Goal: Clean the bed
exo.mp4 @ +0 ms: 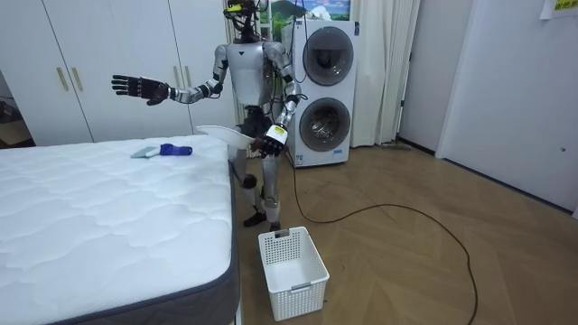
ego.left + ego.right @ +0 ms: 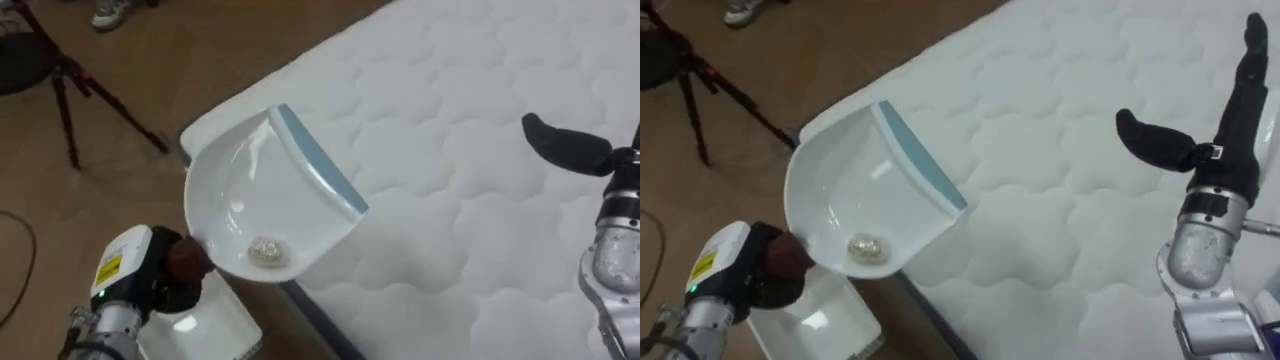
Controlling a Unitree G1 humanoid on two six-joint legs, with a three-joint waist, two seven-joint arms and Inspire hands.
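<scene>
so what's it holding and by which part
The left hand grips the white dustpan by its handle; the right hand is open, holding nothing.

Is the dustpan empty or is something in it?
Not empty: a small crumpled wad lies at the bottom of the white dustpan that the left hand holds.

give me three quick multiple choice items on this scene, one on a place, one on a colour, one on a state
1. Where is the small crumpled scrap?
A on a pillow
B in the dustpan
C in a drawer

2. What colour is the strip along the dustpan's edge?
A blue
B red
C green

3. How is the right hand?
A shut on a cloth
B shut on a cup
C open

Answers:
1 B, the scrap lies inside the white dustpan, which the left hand grips by its handle.
2 A, the strip is light blue.
3 C, it is raised over the mattress with straight fingers, holding nothing.
</scene>
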